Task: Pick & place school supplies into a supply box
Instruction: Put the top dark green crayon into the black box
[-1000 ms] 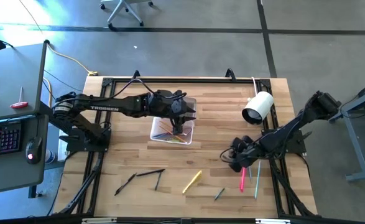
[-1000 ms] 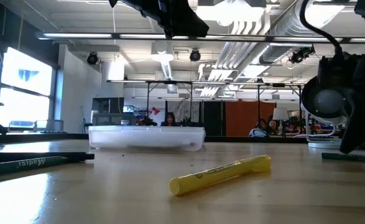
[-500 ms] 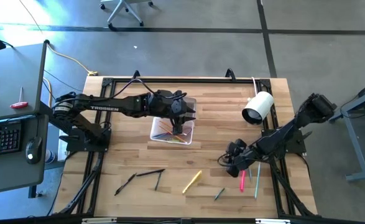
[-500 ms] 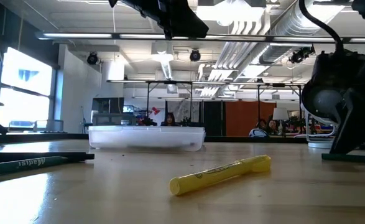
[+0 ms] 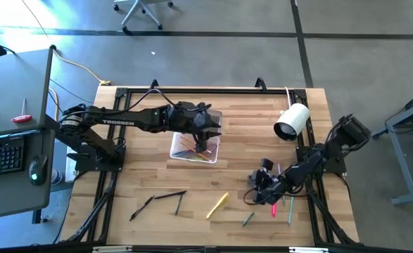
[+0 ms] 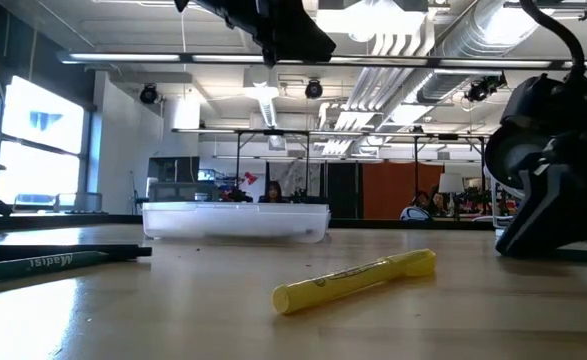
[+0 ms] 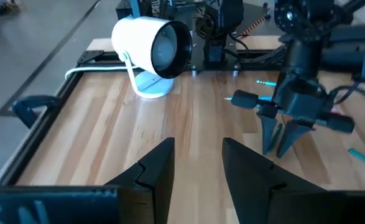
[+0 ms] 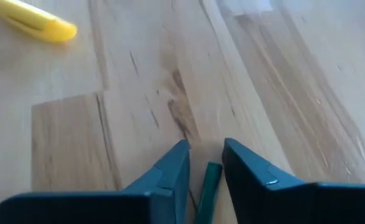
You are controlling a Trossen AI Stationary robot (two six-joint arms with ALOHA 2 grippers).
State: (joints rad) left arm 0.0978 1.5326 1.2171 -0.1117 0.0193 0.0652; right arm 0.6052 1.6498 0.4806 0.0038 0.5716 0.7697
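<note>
The clear supply box (image 5: pixel 195 149) stands mid-table with several coloured pens inside. My left gripper (image 7: pixel 198 162) hovers open above it, holding nothing. My right gripper (image 5: pixel 255 195) is open and low at the table's right near part, fingers pointing down. A green pencil (image 8: pixel 208 183) lies flat on the wood, and its end shows between those fingers. A yellow marker (image 5: pixel 217 204), black pens (image 5: pixel 169 195), a pink marker (image 5: pixel 274 205) and light blue pens (image 5: pixel 290 209) lie loose on the table. My right gripper stands over the green pencil's end (image 8: pixel 210 171) from above, one finger on each side of it. I cannot tell whether the fingers touch it. The pencil lies flat on the table.
A white cylindrical lamp (image 5: pixel 292 121) stands near the far right corner. A black frame runs along the table's edges. The pink marker and light blue pens lie just right of my right gripper. Bare wood stretches between the box and the yellow marker.
My right gripper has moved slightly left, and has come down close to the wood by the green pencil. The left arm and the loose pens have kept still.
</note>
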